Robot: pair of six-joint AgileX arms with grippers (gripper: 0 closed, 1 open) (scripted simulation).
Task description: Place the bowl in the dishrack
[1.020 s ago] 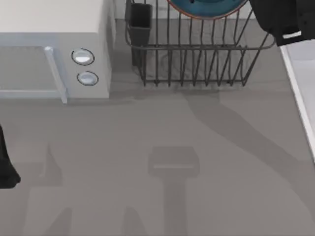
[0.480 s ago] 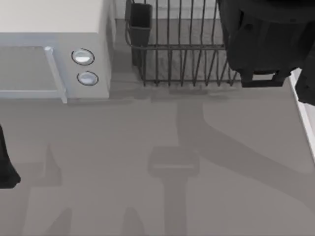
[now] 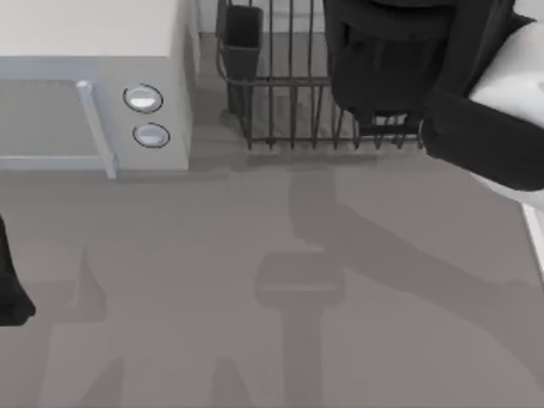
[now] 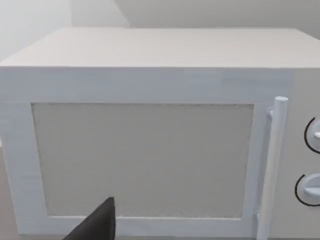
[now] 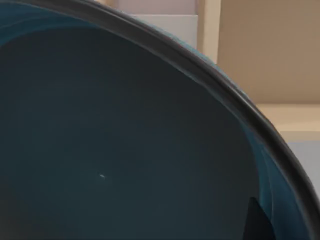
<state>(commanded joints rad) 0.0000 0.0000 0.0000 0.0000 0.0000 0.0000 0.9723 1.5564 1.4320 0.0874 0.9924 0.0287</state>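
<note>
The teal-blue bowl [image 5: 125, 150] sits very close in the right wrist view, its dark rim curving across the picture. One dark fingertip [image 5: 257, 220] of my right gripper lies against the bowl's inner wall, so the gripper is shut on the bowl. In the top view my right arm [image 3: 408, 68] hangs over the right half of the dark wire dishrack [image 3: 280, 110] and hides the bowl beneath it. The rack's utensil cup [image 3: 241, 38] stands at its left corner. My left arm [image 3: 8, 289] is parked at the table's left edge.
A white microwave-like box [image 3: 85, 51] with two round knobs [image 3: 143, 99] stands at the back left, just left of the rack; the left wrist view faces its door [image 4: 145, 160]. A pale ledge [image 3: 535, 221] borders the table's right side.
My right arm has swung left and forward over the dishrack. It now covers the bowl, which a second ago showed above the back of the rack. The left arm has not moved.
</note>
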